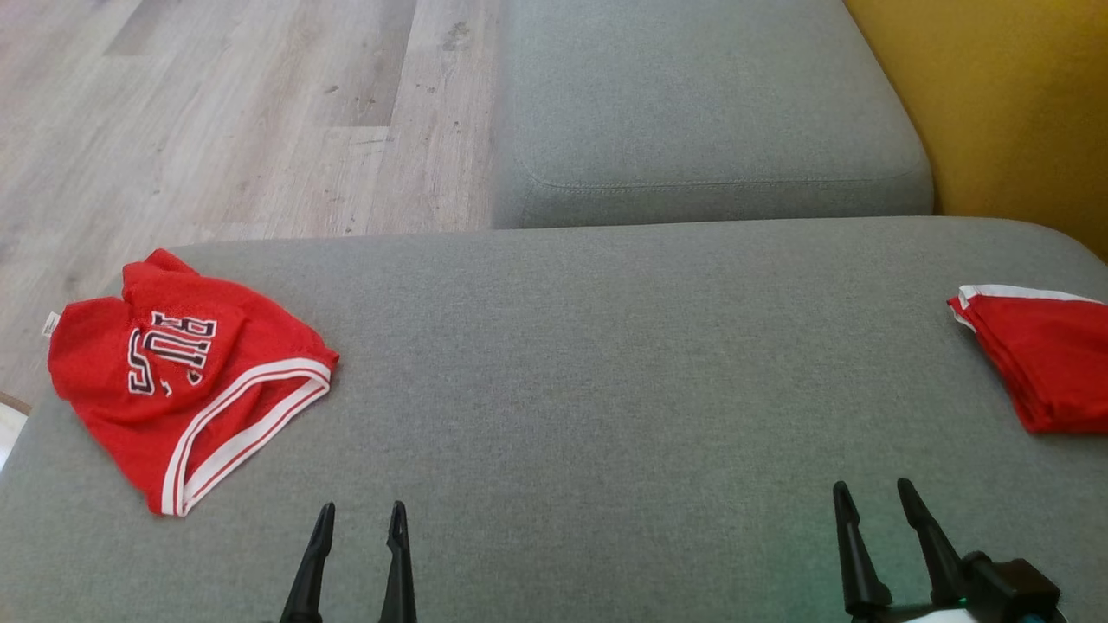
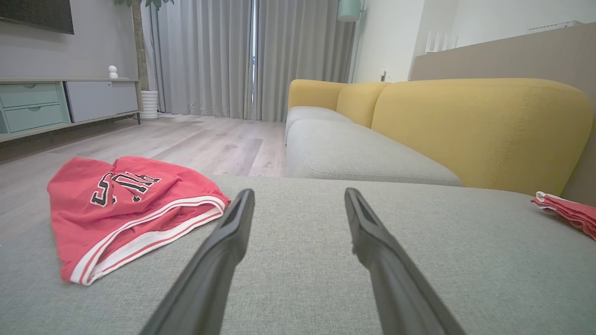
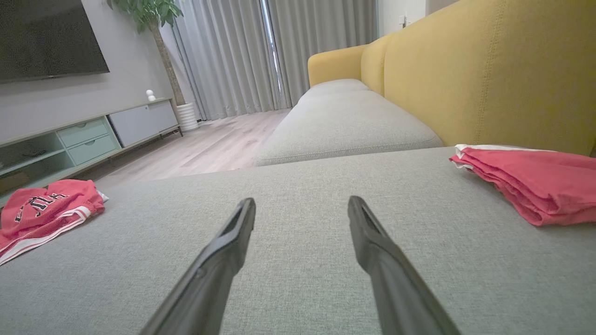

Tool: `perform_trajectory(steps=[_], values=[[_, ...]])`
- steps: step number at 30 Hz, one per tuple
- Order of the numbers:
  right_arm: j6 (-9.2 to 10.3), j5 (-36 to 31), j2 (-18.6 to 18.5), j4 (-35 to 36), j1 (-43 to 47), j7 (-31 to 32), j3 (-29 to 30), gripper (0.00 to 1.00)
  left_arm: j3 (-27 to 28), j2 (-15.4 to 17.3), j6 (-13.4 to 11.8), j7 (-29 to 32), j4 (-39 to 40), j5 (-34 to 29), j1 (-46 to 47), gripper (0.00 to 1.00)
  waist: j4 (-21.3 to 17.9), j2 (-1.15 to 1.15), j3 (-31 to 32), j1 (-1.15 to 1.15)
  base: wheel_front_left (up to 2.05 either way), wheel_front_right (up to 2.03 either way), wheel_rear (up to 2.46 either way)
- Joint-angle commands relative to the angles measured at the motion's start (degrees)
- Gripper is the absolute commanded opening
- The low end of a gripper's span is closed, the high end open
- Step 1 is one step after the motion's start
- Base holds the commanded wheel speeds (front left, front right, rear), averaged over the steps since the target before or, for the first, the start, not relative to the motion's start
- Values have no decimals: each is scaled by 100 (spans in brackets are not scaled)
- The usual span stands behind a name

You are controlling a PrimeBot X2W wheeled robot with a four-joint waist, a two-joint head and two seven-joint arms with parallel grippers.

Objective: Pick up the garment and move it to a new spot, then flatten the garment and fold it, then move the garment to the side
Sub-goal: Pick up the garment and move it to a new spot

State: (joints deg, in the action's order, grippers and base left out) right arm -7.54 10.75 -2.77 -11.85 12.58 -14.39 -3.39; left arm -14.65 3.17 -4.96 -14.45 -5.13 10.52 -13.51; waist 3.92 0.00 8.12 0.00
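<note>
- Sofa seat [image 1: 606,363]: a wide grey woven cushion. Two red pieces are carried on it, well apart.
- Garment [image 1: 173,372]: red cloth with a white-banded edge and dark lettering, lying crumpled at the seat's left end, close to the edge above the wooden floor [image 1: 216,112]. It is judged light, soft and limp, so sagging is to be expected once it is lifted. The banded edge is thicker and lies nearest the left hand, and is judged the surest hold.
- Folded cloth [image 1: 1047,363]: a red stack at the seat's right end, touched by nothing.
- Right hand [image 1: 872,489]: fingers parted, nothing held, low over the seat.
- Left hand [image 1: 363,510]: fingers parted, nothing held, just right of the garment.
- Tag [image 1: 50,324]: small and white, at the garment's far-left edge.
- Views compared: the garment's outline and the tag are given from above by the head view. The height of its bunched folds is given by the left wrist view. The layered edges of the folded cloth are given by the right wrist view.
</note>
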Motion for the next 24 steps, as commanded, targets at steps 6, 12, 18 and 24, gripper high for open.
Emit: perform_trajectory(steps=[6, 12, 18, 24], values=[[5, -14, -97, 195, -119, -61, -127, 100, 169, -29, 1, -55, 164, -36, 202, 100, 10, 0, -29, 0, 0, 0, 0], [5, -101, -130, 218, -95, -61, -186, 100, 159, -29, 17, -55, 122, -83, 267, 100, 262, 0, -87, 0, 0, 0, 0], [5, -91, -97, 234, -140, -61, -308, 100, 230, -29, 2, -55, 103, -97, 275, 100, 836, 0, -175, 0, 0, 0, 0], [5, -52, -54, 226, -214, -61, -363, 100, 404, -29, 16, -55, 123, -179, 273, 100, 1510, 0, -254, 0, 0, 0, 0]])
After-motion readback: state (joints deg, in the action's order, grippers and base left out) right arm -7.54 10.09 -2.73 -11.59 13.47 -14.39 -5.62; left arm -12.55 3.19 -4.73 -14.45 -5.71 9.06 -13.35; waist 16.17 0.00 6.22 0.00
